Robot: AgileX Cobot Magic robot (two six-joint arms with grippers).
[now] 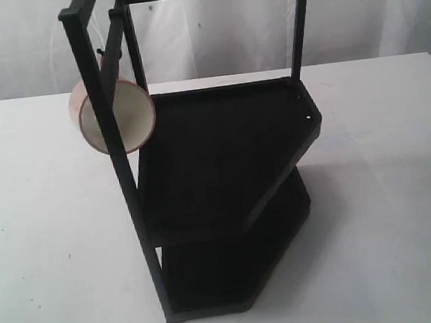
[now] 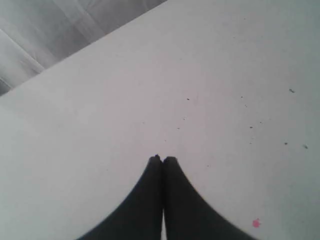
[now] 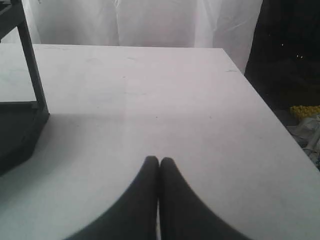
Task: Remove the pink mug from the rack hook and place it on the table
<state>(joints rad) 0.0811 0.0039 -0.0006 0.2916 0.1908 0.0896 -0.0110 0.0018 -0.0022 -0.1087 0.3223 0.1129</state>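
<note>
Dusty-pink ceramic with a cream inside, the pink mug [image 1: 134,117] hangs at the far left of the tall black rack [image 1: 222,153]. It hangs from the rack hook [image 1: 101,53] high on an upright bar and is clear of the table [image 1: 37,226]. The mug lies tilted on its side, its open mouth turned toward the near right, and one black upright crosses in front of it. It sits about level with the upper shelf, just beside that shelf's left edge. Neither arm shows in the exterior view. The left gripper [image 2: 162,159] has its dark fingers pressed together with nothing between them, over bare speckled tabletop. The right gripper [image 3: 159,160] is likewise closed on nothing above the table, with a lower corner of the rack in view nearby.
</note>
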